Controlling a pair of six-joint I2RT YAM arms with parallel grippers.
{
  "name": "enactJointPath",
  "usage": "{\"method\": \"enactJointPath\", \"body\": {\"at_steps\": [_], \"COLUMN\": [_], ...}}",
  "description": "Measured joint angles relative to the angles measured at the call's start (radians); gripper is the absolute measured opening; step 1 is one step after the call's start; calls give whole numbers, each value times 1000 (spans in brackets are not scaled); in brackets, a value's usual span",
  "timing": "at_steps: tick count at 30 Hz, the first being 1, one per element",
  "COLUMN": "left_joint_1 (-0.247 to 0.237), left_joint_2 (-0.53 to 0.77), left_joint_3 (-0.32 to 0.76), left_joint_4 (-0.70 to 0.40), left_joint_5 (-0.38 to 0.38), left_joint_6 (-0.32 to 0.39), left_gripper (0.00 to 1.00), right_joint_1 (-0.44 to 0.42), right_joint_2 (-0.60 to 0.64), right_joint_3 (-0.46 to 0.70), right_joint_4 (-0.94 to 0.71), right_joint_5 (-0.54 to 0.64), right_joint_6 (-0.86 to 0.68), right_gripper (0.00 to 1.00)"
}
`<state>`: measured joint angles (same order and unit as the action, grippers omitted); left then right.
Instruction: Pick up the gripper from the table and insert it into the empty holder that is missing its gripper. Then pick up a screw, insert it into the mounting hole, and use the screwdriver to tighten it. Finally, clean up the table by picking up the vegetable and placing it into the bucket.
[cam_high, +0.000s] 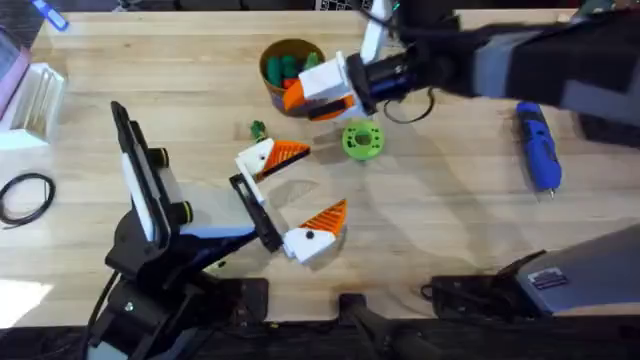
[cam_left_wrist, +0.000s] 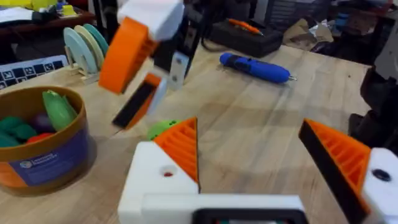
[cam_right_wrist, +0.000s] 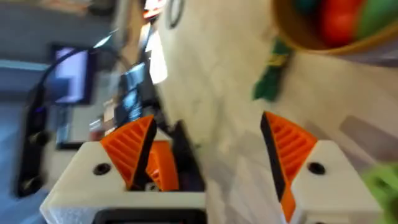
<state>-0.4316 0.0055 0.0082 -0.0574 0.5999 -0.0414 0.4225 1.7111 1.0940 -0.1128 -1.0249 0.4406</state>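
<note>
Both end effectors, left (cam_high: 292, 192) and right (cam_high: 318, 92), wide open and empty, right beside the bucket (cam_high: 272, 62).

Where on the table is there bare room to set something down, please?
Bare wood lies between the lime-green disc and the screwdriver, and left of the left end effector. It is crowded around the bucket and vegetable.
</note>
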Motion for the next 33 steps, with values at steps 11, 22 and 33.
{"method": "enactJointPath", "body": {"at_steps": [11,22,33], "left_joint_1": [0,0,0], "left_joint_2": [0,0,0], "left_joint_3": [0,0,0], "left_joint_4": [0,0,0], "left_joint_5": [3,3,3], "left_joint_6": [0,0,0], "left_gripper": [987,987,987], "right_joint_1": [-34,54,159], "right_joint_2": [-246,-107,64], "right_joint_3": [237,226,219], "right_joint_4": [-516,-729,-698], "right_joint_5": [725,874,954], "right_joint_6": [-351,-498,-532], "right_gripper": [984,784,545]}}
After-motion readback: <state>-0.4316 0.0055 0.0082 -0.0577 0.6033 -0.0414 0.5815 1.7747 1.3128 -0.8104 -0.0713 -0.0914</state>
